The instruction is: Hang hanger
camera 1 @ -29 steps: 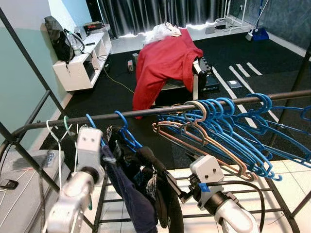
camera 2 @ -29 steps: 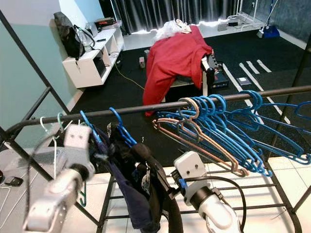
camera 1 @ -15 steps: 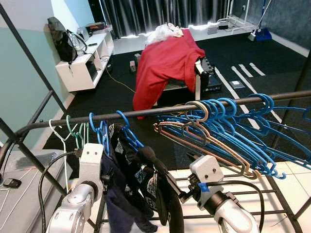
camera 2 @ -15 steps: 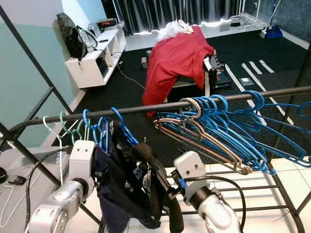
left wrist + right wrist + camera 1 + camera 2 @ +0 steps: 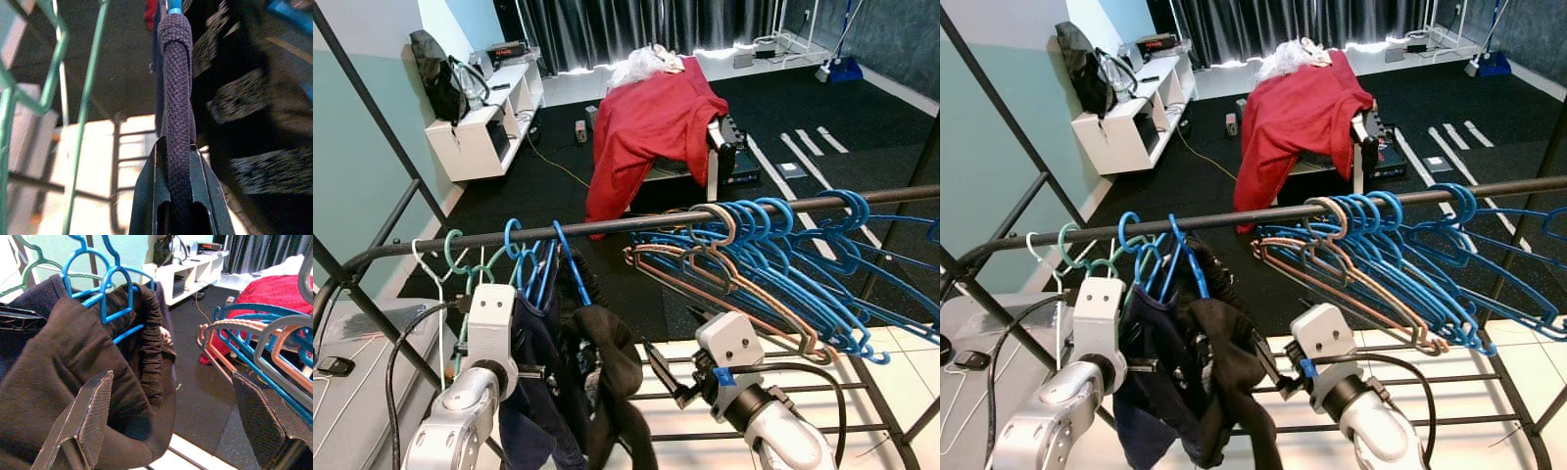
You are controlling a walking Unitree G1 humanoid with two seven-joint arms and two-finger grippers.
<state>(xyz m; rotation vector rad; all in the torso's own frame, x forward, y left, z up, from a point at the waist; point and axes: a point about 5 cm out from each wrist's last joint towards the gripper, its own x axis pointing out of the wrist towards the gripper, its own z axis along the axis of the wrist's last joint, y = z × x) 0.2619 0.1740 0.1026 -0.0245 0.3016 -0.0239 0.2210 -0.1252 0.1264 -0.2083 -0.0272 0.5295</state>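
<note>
Hanger [image 5: 570, 266] in blue, draped with dark clothing [image 5: 597, 377], sits hooked over the black rail [image 5: 607, 224] of the clothes rack, toward its left end, among a few more blue hooks and just beside some green hangers [image 5: 460, 259]. Below the rail, the left claw [image 5: 176, 205] is clamped on a thick knitted edge of the navy garment [image 5: 177, 88], which runs straight up between its two fingers. The right claw [image 5: 171, 421] hangs lower, to the right of the clothing, its fingers spread wide with nothing between them; the black fabric bulges just in front of one finger [image 5: 93, 406]. Farther right along the rail, a dense row of bare blue hangers [image 5: 803, 264] leans at a slant, with a couple of tan ones [image 5: 705, 274] at its near side. Beyond the rack, a red garment [image 5: 646, 127] lies draped over furniture on the dark carpet, and a white shelf unit [image 5: 480, 122] stands against the wall.
</note>
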